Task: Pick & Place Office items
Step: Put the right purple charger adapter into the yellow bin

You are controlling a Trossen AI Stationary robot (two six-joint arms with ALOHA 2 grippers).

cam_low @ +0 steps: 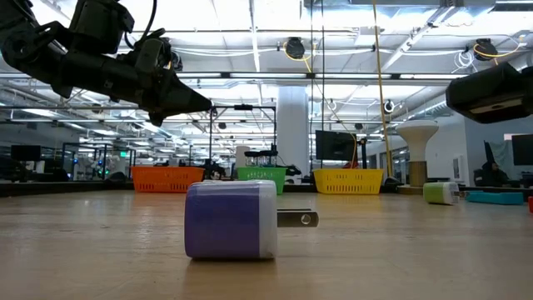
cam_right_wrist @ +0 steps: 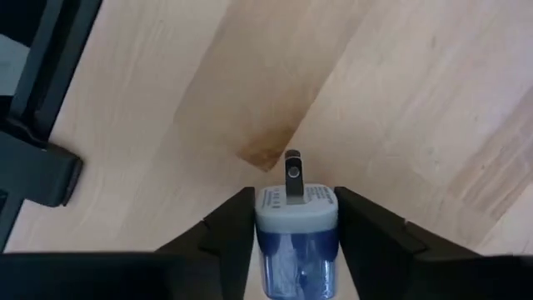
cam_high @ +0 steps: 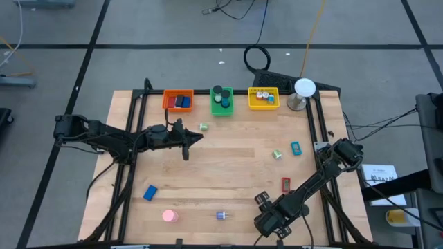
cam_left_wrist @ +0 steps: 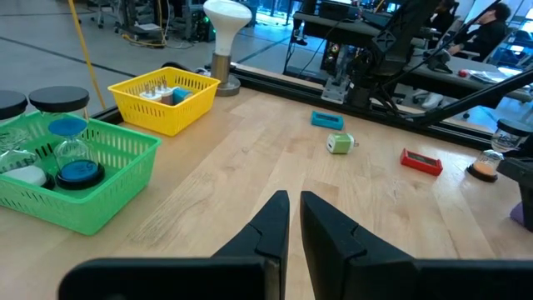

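Note:
My right gripper (cam_right_wrist: 296, 196) hangs over the table's near right part (cam_high: 263, 202) and is shut on a blue-and-white plug adapter (cam_right_wrist: 296, 229). A second, purple plug adapter (cam_low: 230, 218) lies on its side near the near edge (cam_high: 221, 216), touched by nothing. A blue block (cam_high: 150, 192), a pink round piece (cam_high: 169, 216), a red block (cam_high: 286, 184), a green plug (cam_high: 277, 154) and a teal block (cam_high: 296, 147) lie loose on the wood. My left gripper (cam_left_wrist: 294, 200) is shut and empty, raised above the table's middle left (cam_high: 194, 140). My right gripper pinches the plug adapter's body between its two fingers, one finger (cam_right_wrist: 233, 221) on each side wall, just behind the white face (cam_right_wrist: 296, 204). The metal prong (cam_right_wrist: 292, 171) points forward past the fingertips. The adapter rests on the wood below.
Orange bin (cam_high: 178, 101), green bin (cam_high: 221, 101) and yellow bin (cam_high: 264, 98) stand in a row along the far edge, with a white-domed stand (cam_high: 303, 93) to their right. Black frame rails (cam_high: 322, 138) run along both table sides. A small green piece (cam_high: 203, 126) lies before the bins.

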